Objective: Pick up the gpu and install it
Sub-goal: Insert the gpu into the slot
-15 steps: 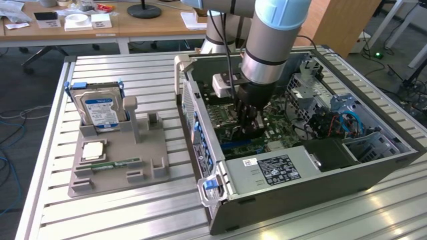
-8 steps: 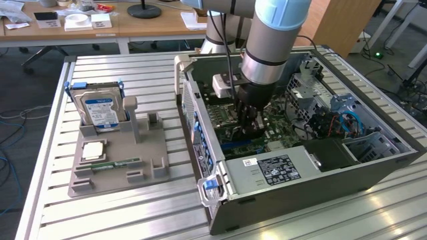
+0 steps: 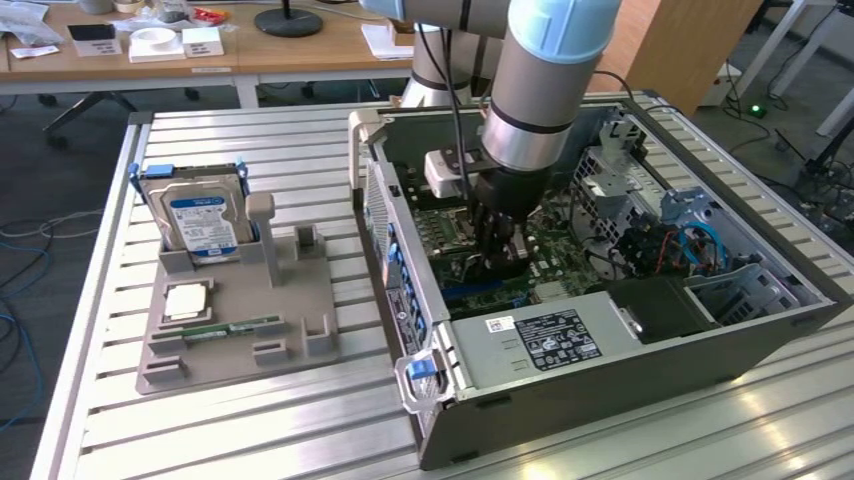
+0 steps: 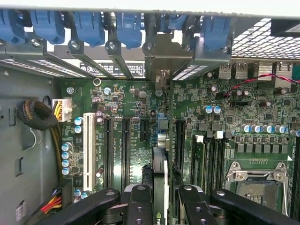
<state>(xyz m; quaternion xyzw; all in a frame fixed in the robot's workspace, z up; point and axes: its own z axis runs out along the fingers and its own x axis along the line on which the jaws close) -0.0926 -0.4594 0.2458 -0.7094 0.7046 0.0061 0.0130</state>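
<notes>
Robotics lab or workshop: slatted metal bench (image 3: pixel 267 420) carrying an opened computer case (image 3: pixel 627 330), parts holder (image 3: pixel 240 320), wooden desks (image 3: pixel 200 55) and cables (image 3: pixel 20 240) beyond.

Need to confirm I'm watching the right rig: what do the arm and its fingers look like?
The arm is a round silver-grey tube with a pale blue joint cap and a dark band near the wrist. A white block sits beside the black gripper. The wrist view shows black fingers with round screw heads.

Hard drive (image 3: pixel 200 222) upright in grey holder (image 3: pixel 234 320)
</notes>
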